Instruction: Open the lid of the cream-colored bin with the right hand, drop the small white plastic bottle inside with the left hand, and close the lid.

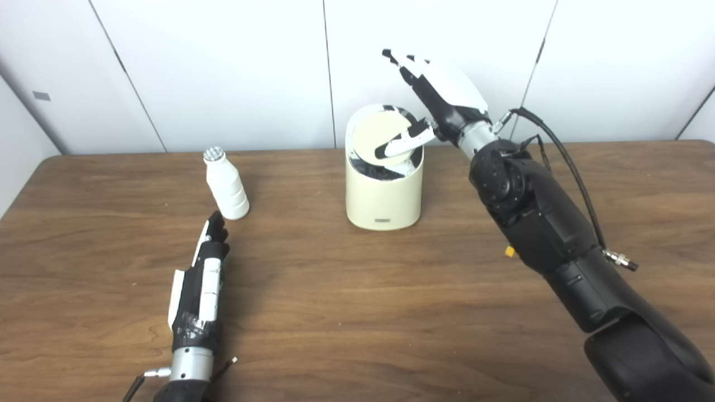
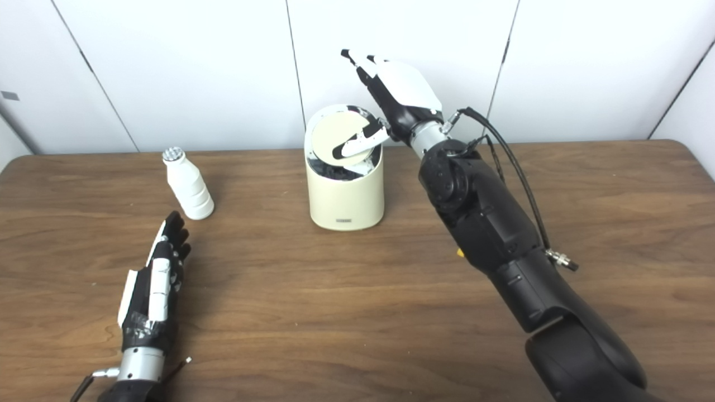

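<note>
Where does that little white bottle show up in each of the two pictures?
Left eye view: the small white bottle stands upright left of centre, just beyond the left hand.
Right eye view: the same bottle sits further toward the left edge, again just beyond that hand.
Shared landmark: the cream-colored bin, to the bottle's right in both.

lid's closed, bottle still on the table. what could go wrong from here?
1. The lid is closed with only the right hand's thumb on it; if the thumb slips, it may stay shut.
2. The bottle stands upright just beyond the left hand, which is open and apart from it; a clumsy approach could knock it over.
3. The opening of the bin is fully covered by the lid, so the bottle can't go in yet.
</note>
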`<state>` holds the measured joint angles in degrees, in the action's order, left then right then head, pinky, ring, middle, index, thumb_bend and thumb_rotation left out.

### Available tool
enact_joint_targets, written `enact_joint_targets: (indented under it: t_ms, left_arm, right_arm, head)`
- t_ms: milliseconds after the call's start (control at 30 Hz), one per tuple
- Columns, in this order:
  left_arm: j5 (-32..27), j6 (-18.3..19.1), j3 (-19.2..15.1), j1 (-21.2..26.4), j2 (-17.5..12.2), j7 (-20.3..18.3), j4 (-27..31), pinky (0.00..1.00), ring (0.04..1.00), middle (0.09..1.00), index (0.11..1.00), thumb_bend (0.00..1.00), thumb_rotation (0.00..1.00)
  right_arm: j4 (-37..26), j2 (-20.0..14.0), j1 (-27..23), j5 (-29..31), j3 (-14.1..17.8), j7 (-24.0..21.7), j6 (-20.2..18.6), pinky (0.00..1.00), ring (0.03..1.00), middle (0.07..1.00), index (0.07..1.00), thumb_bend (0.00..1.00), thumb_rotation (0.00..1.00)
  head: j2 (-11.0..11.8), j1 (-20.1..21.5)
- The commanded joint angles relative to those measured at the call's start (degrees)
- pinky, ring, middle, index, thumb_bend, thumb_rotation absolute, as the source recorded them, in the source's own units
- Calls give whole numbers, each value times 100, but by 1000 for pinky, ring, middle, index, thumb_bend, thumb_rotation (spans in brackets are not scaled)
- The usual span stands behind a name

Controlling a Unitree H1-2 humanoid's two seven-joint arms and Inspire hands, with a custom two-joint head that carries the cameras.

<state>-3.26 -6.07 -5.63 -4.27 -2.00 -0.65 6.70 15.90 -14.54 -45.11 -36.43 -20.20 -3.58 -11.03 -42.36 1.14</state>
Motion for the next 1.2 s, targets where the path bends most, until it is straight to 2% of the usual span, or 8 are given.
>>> enact_joint_targets:
  t_ms: [0, 133, 367, 500, 667, 800, 1033, 1167]
  left_arm:
    - [-13, -141, 46, -64, 14, -14, 17, 1000, 1000, 1000, 1000, 655, 953]
    - [-2, -77, 50, -81, 27, 11, 100, 1000, 1000, 1000, 1000, 649, 942]
    - [109, -55, 78, -76, 21, 39, 110, 1000, 1000, 1000, 1000, 652, 944]
    - [74, -71, 74, -63, 17, 28, 94, 1000, 1000, 1000, 1000, 640, 940]
    - [31, -26, 55, -75, -3, 18, 123, 1000, 1000, 1000, 1000, 632, 938]
    - [-10, -30, 45, -77, -61, -27, 102, 1000, 1000, 1000, 1000, 629, 945]
    - [-55, -91, 27, -64, -99, -25, 67, 1000, 1000, 1000, 1000, 626, 944]
    - [-112, -68, 7, -63, -112, -37, 67, 1000, 1000, 1000, 1000, 631, 939]
  right_arm:
    - [-39, -53, -42, -8, 114, 20, -7, 1000, 962, 939, 960, 881, 248]
    - [-355, -27, 29, 202, 340, 52, 48, 972, 949, 940, 957, 842, 284]
    - [-1281, -16, 264, 464, 784, -217, -394, 793, 909, 931, 954, 814, 313]
    - [-1827, -141, 597, 571, 1005, -465, -761, 802, 922, 940, 962, 770, 381]
    - [-2263, -268, 1212, 836, 1339, -600, -1005, 815, 893, 925, 949, 677, 675]
    - [-2502, -238, 1747, 1230, 1621, -629, -1005, 753, 855, 898, 929, 606, 814]
    - [-2752, -19, 2636, 2277, 2226, -608, -909, 839, 887, 916, 920, 549, 984]
    - [-2631, 383, 3003, 3514, 2822, -701, -826, 990, 974, 967, 937, 648, 889]
  head:
    - [-4, 6]
    - [-40, 27]
    - [-26, 7]
    - [-34, 34]
    - [3, 45]
    - [15, 62]
    - [30, 75]
    - [17, 100]
